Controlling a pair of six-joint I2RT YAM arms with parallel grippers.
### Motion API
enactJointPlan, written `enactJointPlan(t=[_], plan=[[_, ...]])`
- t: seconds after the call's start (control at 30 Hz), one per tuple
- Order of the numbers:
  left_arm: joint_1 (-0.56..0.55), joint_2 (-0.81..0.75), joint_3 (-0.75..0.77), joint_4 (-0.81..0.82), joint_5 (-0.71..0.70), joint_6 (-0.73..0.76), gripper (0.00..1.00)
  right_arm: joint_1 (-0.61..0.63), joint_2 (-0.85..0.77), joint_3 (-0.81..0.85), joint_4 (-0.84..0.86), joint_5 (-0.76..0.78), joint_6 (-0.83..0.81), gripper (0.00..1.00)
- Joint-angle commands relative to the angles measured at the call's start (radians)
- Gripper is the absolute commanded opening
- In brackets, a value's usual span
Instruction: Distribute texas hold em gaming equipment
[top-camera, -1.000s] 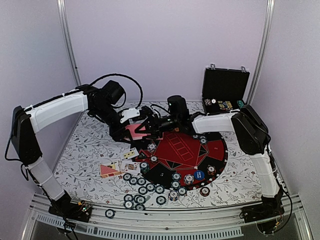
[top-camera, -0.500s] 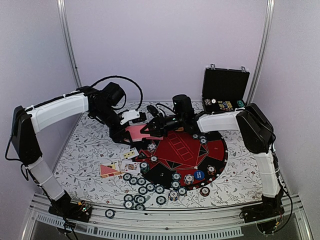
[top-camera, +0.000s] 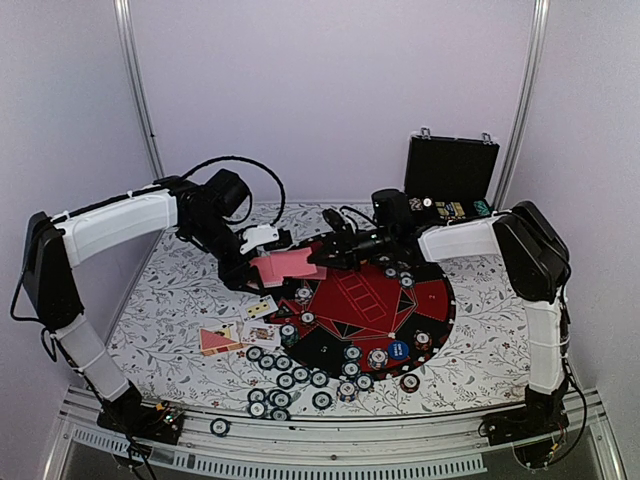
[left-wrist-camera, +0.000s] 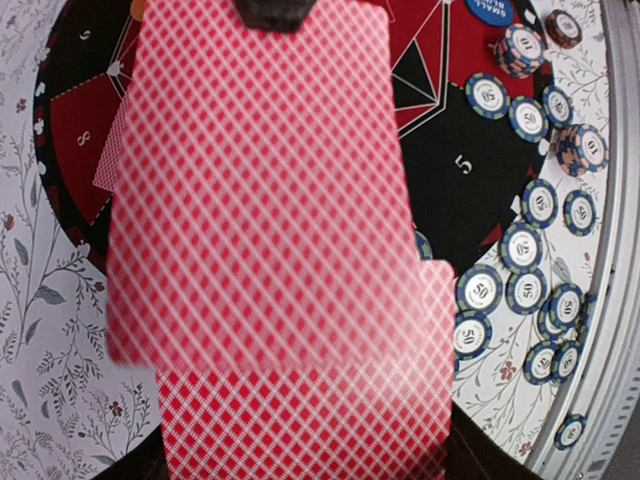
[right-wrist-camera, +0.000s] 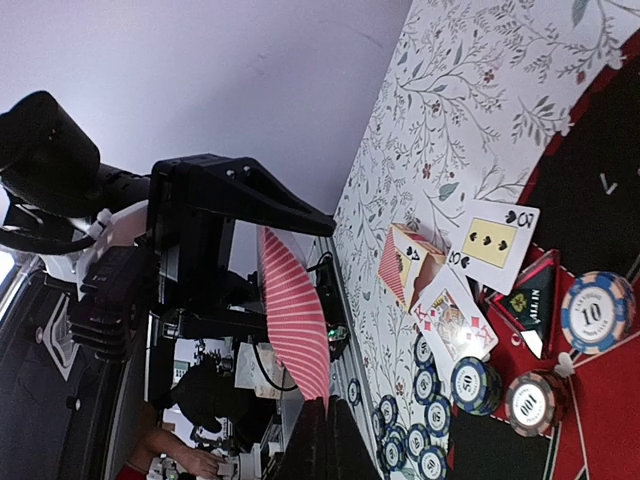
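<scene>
The top external camera sits above and behind the arm bases, looking forward and down from well off over the whole tabletop (top-camera: 170, 295), the round mat (top-camera: 360, 295) and the back wall. The left wrist camera looks almost straight down, so near the red-backed cards (left-wrist-camera: 270, 220) that they fill most of its picture, blurred; the mat and poker chips (left-wrist-camera: 530, 245) show beside them. The right wrist camera, rolled sideways and low over the mat, faces the left arm (right-wrist-camera: 190, 230). All three views share those cards, the mat's left side and nearby chips.
</scene>
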Motion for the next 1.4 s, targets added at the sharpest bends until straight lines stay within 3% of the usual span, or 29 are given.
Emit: enactJointPlan(t=[0.0, 0.3, 0.57, 0.67, 1.0, 1.37], plan=[[-0.005, -0.027, -0.005, 0.007, 0.005, 0.010, 0.19, -0.081, -0.080, -0.074, -0.003, 0.009, -0.030, 0.00], [-0.003, -0.021, -0.002, -0.007, 0.008, 0.009, 0.19, -0.177, -0.129, -0.161, -0.015, 0.036, -0.049, 0.00], [-0.003, -0.020, 0.016, -0.017, 0.019, 0.006, 0.19, -0.306, -0.112, -0.122, -0.305, 0.242, -0.248, 0.00], [-0.003, -0.020, 0.021, -0.025, 0.026, 0.005, 0.19, -0.338, -0.095, -0.121, -0.338, 0.294, -0.294, 0.00], [-0.003, -0.016, 0.032, -0.032, 0.030, 0.008, 0.19, -0.345, -0.042, -0.114, -0.370, 0.330, -0.326, 0.00], [-0.003, -0.012, 0.038, -0.035, 0.038, 0.006, 0.19, -0.355, 0.091, 0.126, -0.444, 0.348, -0.338, 0.00]])
